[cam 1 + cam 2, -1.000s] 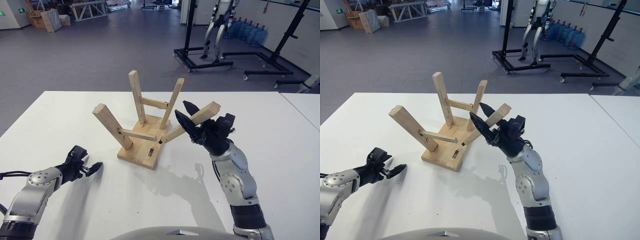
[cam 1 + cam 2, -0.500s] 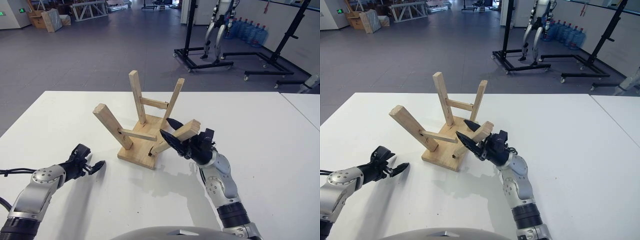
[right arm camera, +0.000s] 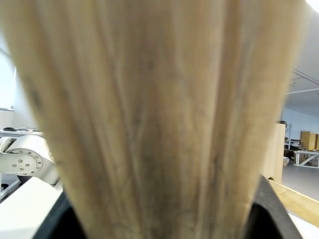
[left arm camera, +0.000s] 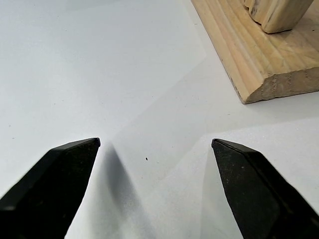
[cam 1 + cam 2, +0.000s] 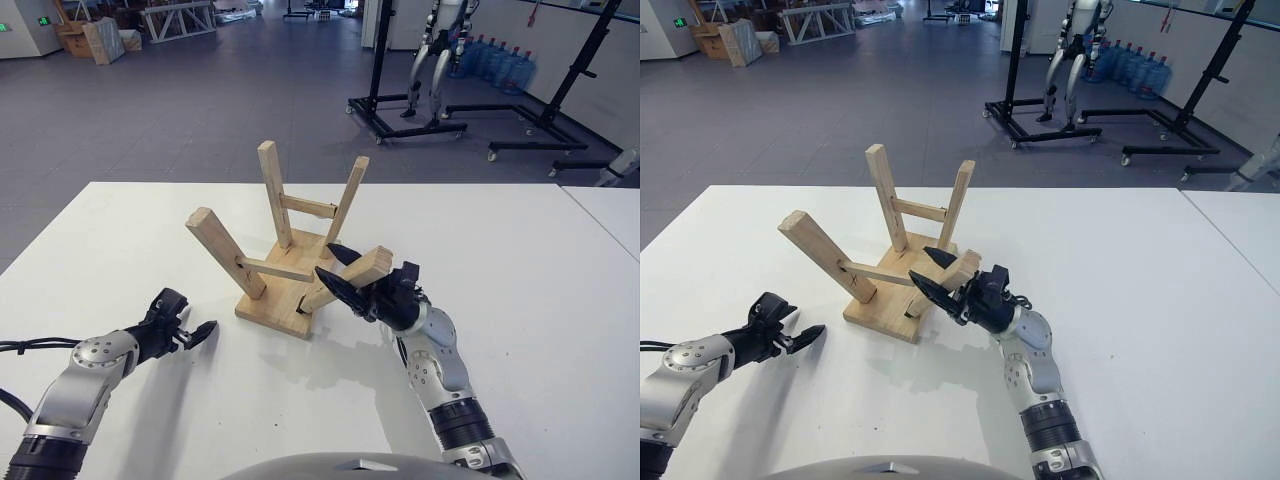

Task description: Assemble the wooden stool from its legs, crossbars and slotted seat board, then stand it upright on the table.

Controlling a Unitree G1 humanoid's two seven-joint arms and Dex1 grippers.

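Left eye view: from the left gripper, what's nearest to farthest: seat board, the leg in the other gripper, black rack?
1. Seat board, just right of the left gripper.
2. Leg in the right gripper, past the board.
3. Black rack, on the floor behind.

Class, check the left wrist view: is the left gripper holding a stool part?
No, the left gripper is open, with only bare table between its fingers.

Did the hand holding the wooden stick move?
Yes. The right gripper, shut on the leg, has come down and toward the robot's left, closer to the seat board.
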